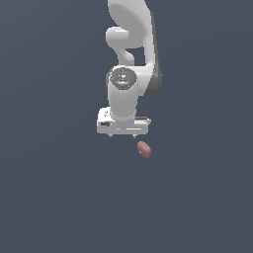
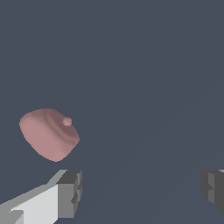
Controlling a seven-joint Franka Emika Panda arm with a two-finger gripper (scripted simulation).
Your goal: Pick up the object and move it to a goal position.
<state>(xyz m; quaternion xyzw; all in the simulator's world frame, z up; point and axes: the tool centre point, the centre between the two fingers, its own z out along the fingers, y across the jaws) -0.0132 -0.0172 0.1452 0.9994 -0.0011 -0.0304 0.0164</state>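
One flat, featureless slate-blue surface (image 1: 59,197) fills both views, with no wall, edge or other furnishing to be made out around the arm. Nearest the wrist camera, the pincer (image 2: 140,192) stands wide, its grey fingertips (image 2: 70,192) far apart with nothing between them, and just beyond one fingertip lies the object (image 2: 49,133), outside the gap. The object (image 1: 144,148) is a small dusty pink-red lump, smooth and rounded with a tiny nub on it, sitting just below the pincer (image 1: 123,134) toward the exterior view's right.
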